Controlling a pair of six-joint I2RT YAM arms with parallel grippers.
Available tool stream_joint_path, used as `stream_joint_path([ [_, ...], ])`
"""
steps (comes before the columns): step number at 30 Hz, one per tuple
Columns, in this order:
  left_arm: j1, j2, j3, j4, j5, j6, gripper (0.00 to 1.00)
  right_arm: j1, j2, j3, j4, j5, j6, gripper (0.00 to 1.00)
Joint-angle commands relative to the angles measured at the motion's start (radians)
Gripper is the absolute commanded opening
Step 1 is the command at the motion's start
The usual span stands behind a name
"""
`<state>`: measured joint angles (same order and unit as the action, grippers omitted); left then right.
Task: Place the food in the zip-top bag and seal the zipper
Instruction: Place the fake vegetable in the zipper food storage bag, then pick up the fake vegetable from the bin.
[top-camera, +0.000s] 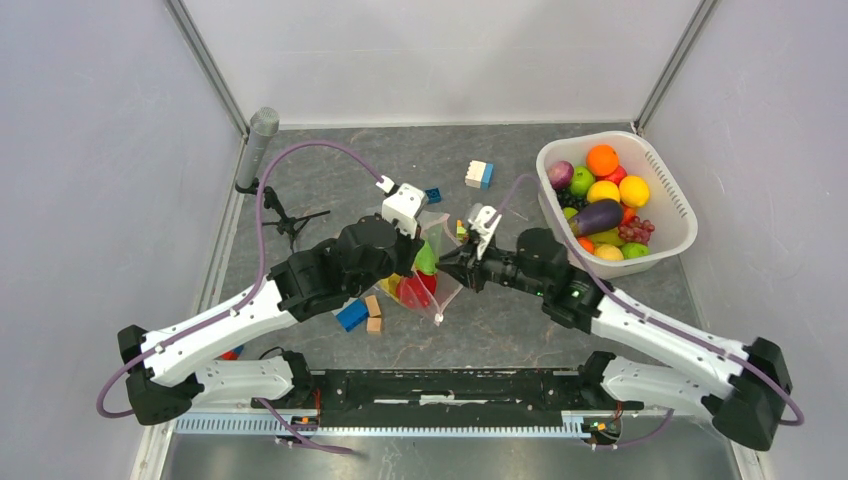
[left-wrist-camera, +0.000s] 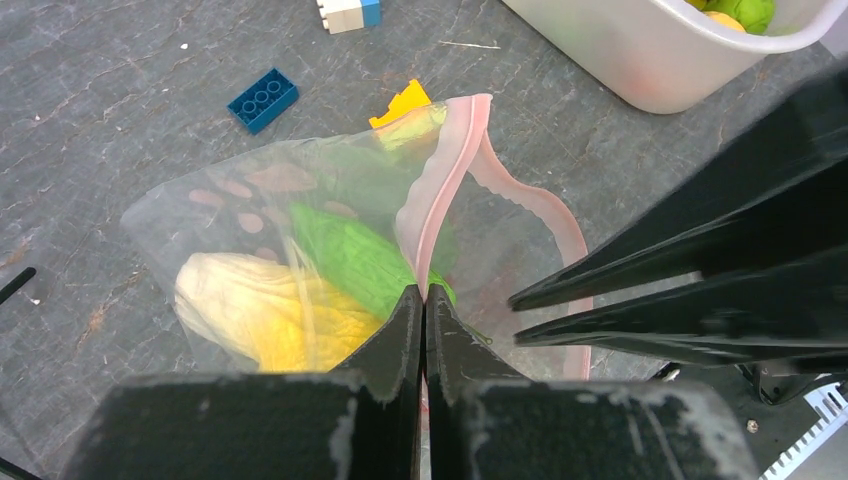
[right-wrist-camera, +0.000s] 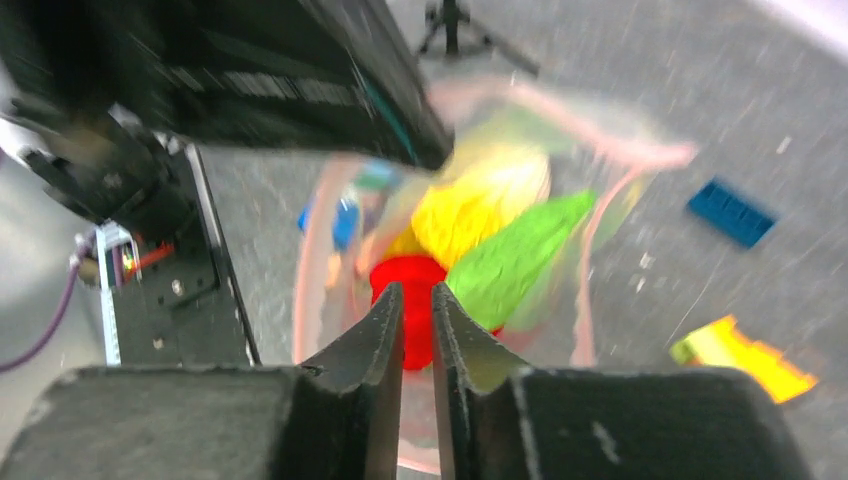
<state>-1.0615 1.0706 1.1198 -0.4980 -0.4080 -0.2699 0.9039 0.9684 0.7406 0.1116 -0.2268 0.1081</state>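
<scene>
The clear zip-top bag (top-camera: 437, 292) lies in the middle between both arms. Its pink zipper (left-wrist-camera: 445, 180) stands open as two lips. Inside are a yellow corn (left-wrist-camera: 260, 310), a green piece (left-wrist-camera: 350, 255) and a red piece (right-wrist-camera: 412, 272). My left gripper (left-wrist-camera: 422, 292) is shut on the near zipper lip. My right gripper (right-wrist-camera: 417, 290) is nearly closed with its fingers (left-wrist-camera: 700, 270) pointing into the open bag. This view is blurred. More food (top-camera: 603, 190) lies in the white basket (top-camera: 670, 238).
Building blocks lie around the bag: a blue brick (left-wrist-camera: 263, 98), a yellow one (left-wrist-camera: 400, 103), a white-and-blue one (top-camera: 479, 174), and blue and tan ones (top-camera: 351, 315). A grey cylinder on a small tripod (top-camera: 262, 135) stands at the back left.
</scene>
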Motion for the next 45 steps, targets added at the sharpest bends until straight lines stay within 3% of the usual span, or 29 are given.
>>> stream_joint_path([
  [1, 0.004, -0.007, 0.007, 0.061, 0.005, -0.041, 0.03, 0.012, 0.062, -0.029, -0.047, -0.018, 0.046, 0.18],
  [10, 0.004, -0.005, 0.009, 0.065, 0.017, -0.049, 0.03, 0.093, 0.215, -0.017, 0.022, 0.212, 0.015, 0.04],
  [12, 0.004, -0.007, 0.012, 0.064, 0.020, -0.051, 0.02, 0.105, 0.252, -0.025, 0.055, 0.335, 0.016, 0.00],
  [18, 0.004, -0.017, 0.000, 0.069, 0.029, -0.063, 0.02, 0.104, 0.305, -0.121, 0.417, 0.481, -0.002, 0.00],
  [21, 0.003, -0.020, -0.003, 0.069, 0.038, -0.066, 0.02, 0.093, 0.358, -0.119, 0.551, 0.484, -0.022, 0.00],
  [28, 0.004, -0.035, -0.013, 0.073, 0.036, -0.069, 0.02, 0.076, 0.496, -0.041, 0.587, 0.365, 0.037, 0.01],
  [32, 0.003, -0.041, -0.017, 0.070, 0.022, -0.068, 0.02, 0.069, 0.427, -0.093, 0.593, 0.313, 0.046, 0.07],
  [35, 0.004, -0.045, -0.019, 0.067, 0.002, -0.068, 0.02, 0.067, 0.280, -0.122, 0.526, 0.250, 0.037, 0.15],
  [37, 0.005, -0.049, -0.024, 0.070, -0.011, -0.068, 0.02, 0.067, 0.172, -0.157, 0.483, 0.230, 0.017, 0.23],
  [40, 0.007, -0.051, -0.031, 0.080, -0.021, -0.066, 0.02, 0.066, 0.006, -0.197, 0.394, 0.197, -0.018, 0.43],
  [45, 0.011, -0.043, -0.034, 0.085, -0.019, -0.065, 0.02, 0.059, -0.196, -0.225, 0.183, 0.359, -0.080, 0.52],
])
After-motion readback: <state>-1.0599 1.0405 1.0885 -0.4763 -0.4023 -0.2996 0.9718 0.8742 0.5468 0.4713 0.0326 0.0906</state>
